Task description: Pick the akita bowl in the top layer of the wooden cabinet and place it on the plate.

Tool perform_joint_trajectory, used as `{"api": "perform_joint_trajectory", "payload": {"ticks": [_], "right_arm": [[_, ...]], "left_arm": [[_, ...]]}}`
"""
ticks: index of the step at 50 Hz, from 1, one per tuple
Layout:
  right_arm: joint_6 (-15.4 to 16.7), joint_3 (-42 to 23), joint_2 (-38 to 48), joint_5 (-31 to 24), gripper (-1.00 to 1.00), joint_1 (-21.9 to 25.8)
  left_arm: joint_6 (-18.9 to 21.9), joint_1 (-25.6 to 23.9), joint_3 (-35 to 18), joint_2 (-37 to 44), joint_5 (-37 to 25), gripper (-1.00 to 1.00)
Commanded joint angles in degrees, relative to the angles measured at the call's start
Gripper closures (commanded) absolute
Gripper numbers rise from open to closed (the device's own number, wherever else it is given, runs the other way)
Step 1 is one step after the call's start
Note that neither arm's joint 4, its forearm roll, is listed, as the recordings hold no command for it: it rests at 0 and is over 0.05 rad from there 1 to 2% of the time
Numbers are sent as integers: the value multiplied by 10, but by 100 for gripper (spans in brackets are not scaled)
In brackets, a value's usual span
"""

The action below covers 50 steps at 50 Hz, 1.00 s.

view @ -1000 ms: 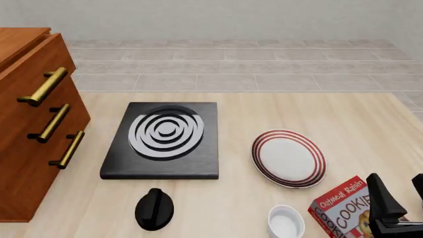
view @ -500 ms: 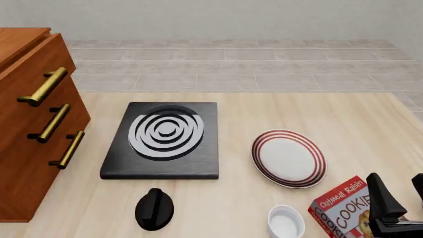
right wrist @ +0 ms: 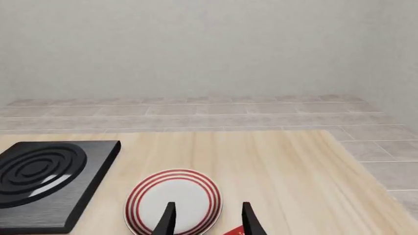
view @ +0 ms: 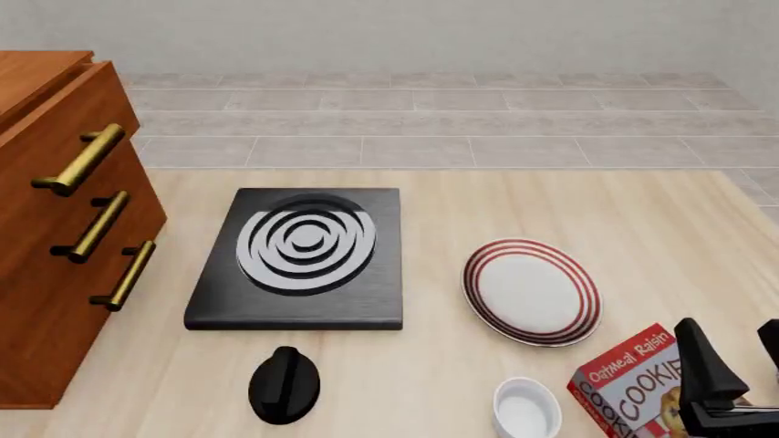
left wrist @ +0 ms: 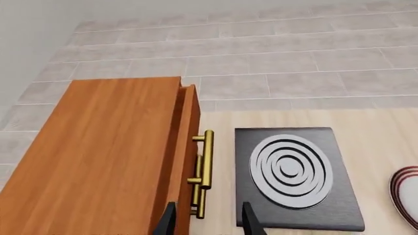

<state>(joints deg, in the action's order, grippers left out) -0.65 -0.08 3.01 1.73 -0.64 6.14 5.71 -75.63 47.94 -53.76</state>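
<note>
Nothing has moved in the front view since the earlier frames: the right gripper (view: 736, 365) sits at the same spot at the near right edge, and every object on the table keeps its place. Nearest the camera, that gripper's two dark fingers stand apart with a clear gap between them and hold nothing; it hovers over the near right corner of the table, above a red cookie box (view: 633, 383). Just left of the box is a plain small white bowl (view: 527, 408), and further left a black rounded knob-like object (view: 285, 384). A little farther out lies the plate (view: 531, 291), white with red rings, flat on the table and empty; in the right wrist view the plate (right wrist: 173, 200) shows just ahead of the spread fingertips, slightly to one side of them. Left of the plate is the black stove (view: 301, 256) with white rings. At the far left stands the wooden cabinet (view: 49, 228), its three brass handles running one above another, each bar lying level along its drawer front. The top drawer (view: 67, 137) faces right toward the stove. The left gripper (left wrist: 209, 215), seen only in its own wrist view, has its fingers apart and empty, above the cabinet's front edge with the top handle (left wrist: 206, 159) just ahead. The speckled bowl is not visible in any view.
</note>
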Motion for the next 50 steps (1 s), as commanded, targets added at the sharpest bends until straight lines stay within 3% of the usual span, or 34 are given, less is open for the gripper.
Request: {"api": "perform_joint_trajectory", "payload": {"ticks": [1, 50], "right_arm": [[0, 0, 0, 0, -100, 0], [2, 0, 5, 4, -100, 1]], "left_arm": [[5, 21, 10, 14, 2, -100], [45, 86, 110, 26, 69, -100]]}}
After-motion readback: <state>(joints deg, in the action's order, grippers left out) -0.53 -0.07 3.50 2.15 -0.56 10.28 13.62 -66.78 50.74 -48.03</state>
